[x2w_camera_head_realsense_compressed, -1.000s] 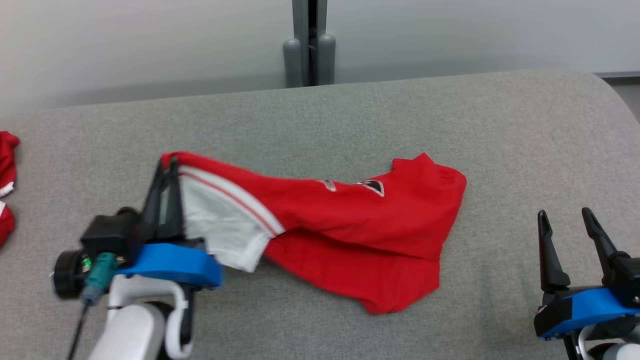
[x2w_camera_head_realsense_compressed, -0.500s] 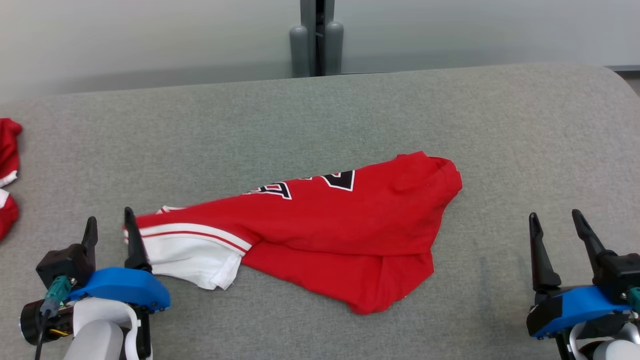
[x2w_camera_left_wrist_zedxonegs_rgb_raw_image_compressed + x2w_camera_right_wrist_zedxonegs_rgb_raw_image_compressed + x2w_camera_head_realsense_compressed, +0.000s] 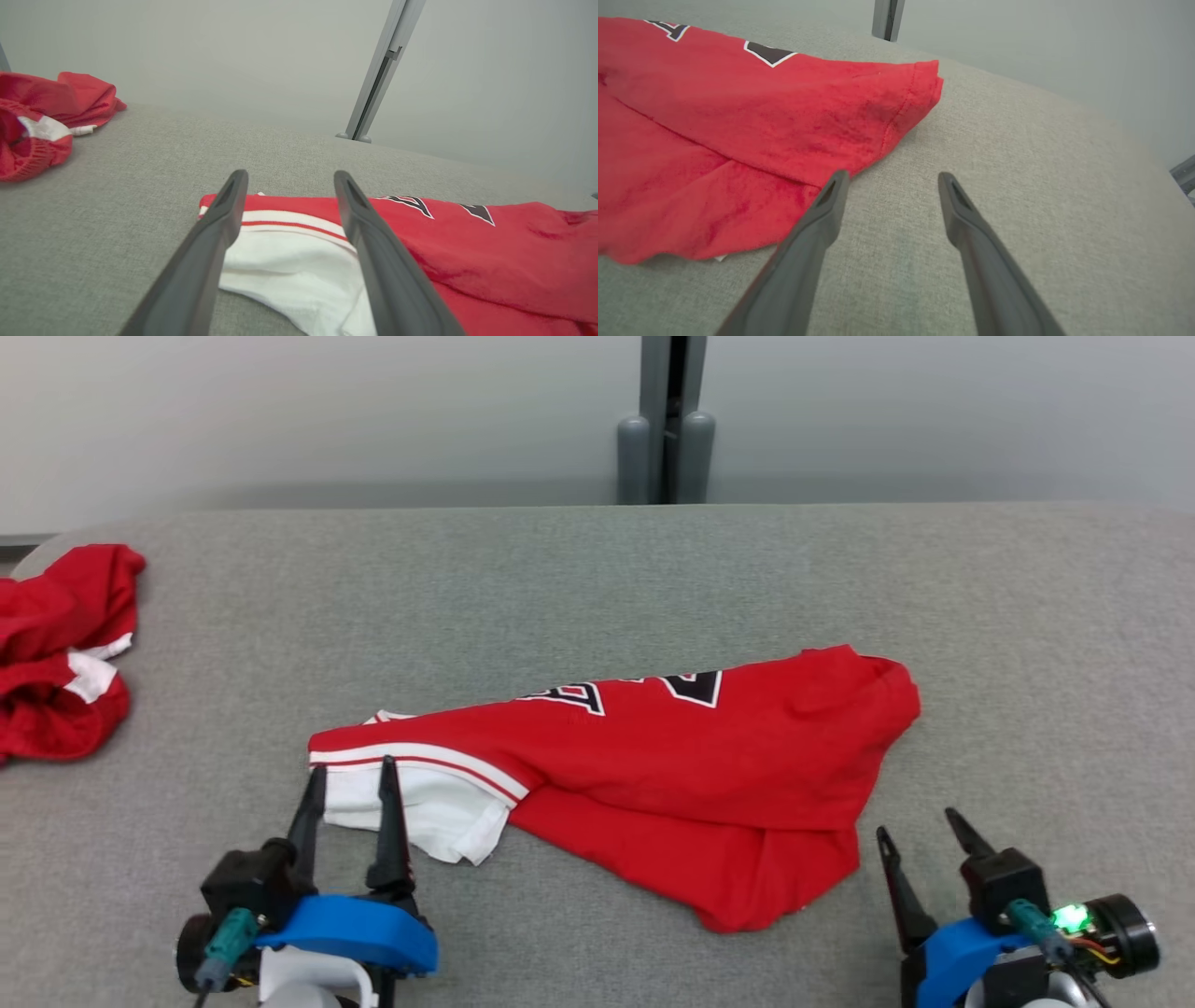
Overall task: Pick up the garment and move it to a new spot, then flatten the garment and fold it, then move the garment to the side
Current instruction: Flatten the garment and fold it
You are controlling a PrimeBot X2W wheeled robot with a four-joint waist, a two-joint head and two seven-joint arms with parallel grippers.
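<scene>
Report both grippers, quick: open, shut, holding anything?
Left gripper: open, empty, by the white sleeve of the red garment.
Right gripper: open, empty, beside the red garment's other end.

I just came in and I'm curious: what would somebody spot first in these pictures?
First, the big red shirt with a white sleeve and black letters, lying rumpled in the middle of the grey padded table. Next, two open pincers at the near edge: the left pincer points at the sleeve, and the right pincer is by the shirt's right end. A second red bundle of clothing sits at the far left.
</scene>
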